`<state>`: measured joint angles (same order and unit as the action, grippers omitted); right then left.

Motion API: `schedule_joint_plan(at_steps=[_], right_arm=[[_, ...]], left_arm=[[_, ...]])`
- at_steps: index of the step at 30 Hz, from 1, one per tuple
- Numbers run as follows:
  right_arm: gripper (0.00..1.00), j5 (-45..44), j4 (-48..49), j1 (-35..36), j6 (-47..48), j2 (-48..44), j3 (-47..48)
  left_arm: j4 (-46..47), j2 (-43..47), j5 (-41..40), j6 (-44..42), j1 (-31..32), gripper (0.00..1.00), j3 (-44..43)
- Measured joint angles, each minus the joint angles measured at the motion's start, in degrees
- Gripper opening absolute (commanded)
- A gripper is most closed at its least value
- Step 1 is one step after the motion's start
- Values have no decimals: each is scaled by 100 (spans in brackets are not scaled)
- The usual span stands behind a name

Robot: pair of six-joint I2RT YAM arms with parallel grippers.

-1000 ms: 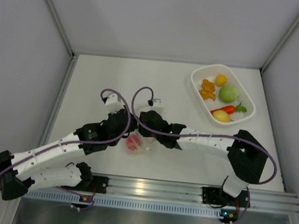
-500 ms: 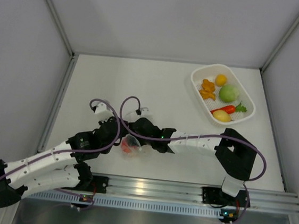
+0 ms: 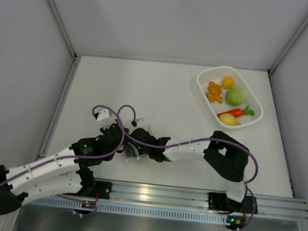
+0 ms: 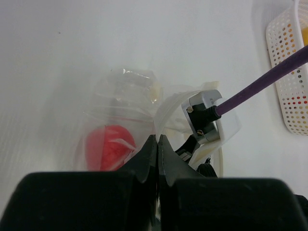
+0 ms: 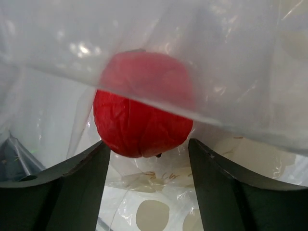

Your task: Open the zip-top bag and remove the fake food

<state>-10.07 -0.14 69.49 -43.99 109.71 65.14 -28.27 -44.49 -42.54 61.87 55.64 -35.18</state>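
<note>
my left pincer (image 4: 157, 144) is pinched together on the bag (image 4: 120, 96) edge, up above the near side of the table (image 3: 173, 90); right pincer (image 5: 148, 144) is apart, either side of the red ball (image 5: 142, 110); film's floppy and slick; ball looks light, hard, glossy, so I'd grab round its middle

Your left gripper (image 4: 157, 140) has its black fingers (image 4: 143, 161) pressed together on the near edge of the clear bag (image 4: 120, 96). The bag lies crumpled on the white table (image 4: 72, 38) with a red ball (image 4: 106, 148) inside. Just right of it you see the right arm's wrist (image 4: 230, 129) with a purple cable (image 4: 262, 82) plugged in, and a perforated basket (image 4: 288, 82) at the far right edge.
</note>
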Motion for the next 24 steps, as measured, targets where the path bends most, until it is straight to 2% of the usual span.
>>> schedule_joint_plan(at_steps=[3,9,24], right_arm=[[76,-103,175,0,109,50,17],[74,-374,748,9,278,-116,-409],[75,-1145,892,11,1510,-254,-426]], left_arm=[[9,15,-103,-33,-11,0,2],[114,48,79,-68,-2,0,2],[232,249,282,188,-4,0,7]])
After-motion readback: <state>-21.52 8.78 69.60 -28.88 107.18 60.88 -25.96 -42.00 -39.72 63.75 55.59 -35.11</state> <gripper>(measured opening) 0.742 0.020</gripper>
